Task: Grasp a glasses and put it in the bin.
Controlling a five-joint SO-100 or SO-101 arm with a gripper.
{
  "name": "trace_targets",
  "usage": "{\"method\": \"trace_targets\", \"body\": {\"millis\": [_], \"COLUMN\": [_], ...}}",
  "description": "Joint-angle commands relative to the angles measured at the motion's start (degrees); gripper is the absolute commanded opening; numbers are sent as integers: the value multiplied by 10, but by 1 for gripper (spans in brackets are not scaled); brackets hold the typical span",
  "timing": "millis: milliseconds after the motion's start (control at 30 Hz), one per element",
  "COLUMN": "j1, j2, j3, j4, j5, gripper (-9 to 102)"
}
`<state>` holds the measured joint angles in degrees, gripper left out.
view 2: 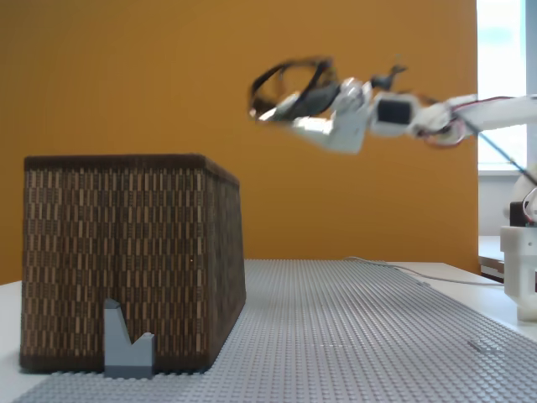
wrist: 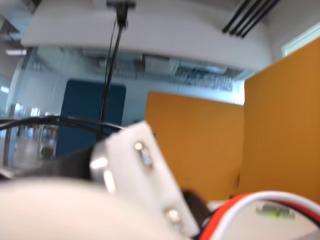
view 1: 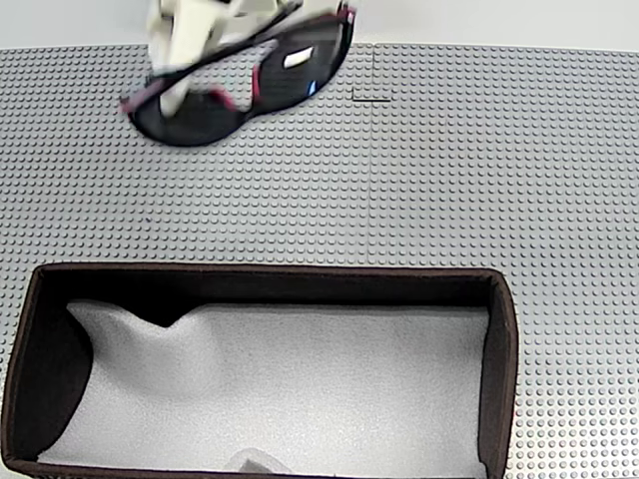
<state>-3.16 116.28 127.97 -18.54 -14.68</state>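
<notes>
Carrying the sunglasses (view 2: 289, 88) clamped in my gripper (view 2: 323, 113) high above the studded mat (view 1: 449, 180), short of the bin (view 2: 126, 260), I judge the next move must bring them over its opening before release

Black, pink-trimmed glasses (view 1: 240, 85); brown, white-lined bin (view 1: 499, 339).

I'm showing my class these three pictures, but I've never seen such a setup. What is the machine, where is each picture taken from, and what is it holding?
It is a small robot arm with a two-finger gripper. One fixed view looks down on a grey studded baseplate; another looks from the side; the wrist view rides on the arm and is blurred, facing the room. The gripper is shut on the glasses, holding them in the air, higher than the bin's rim and not yet over it. The bin, brown with white lining, stands on the baseplate. A small grey block stands in front of it.
</notes>
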Motion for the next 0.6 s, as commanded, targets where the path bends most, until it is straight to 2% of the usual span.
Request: {"method": "trace_targets", "body": {"millis": [0,133,333,467,567], "j1": [-8,3,0,-8,-8], "j2": [-84,-158,-192,-207,-222], "j3": [-33,-57,-187,-291,-387], "j4": [-54,-51,80,89,163], "j5": [-11,18,62,47,52], "gripper": [0,0,0,0,0]}}
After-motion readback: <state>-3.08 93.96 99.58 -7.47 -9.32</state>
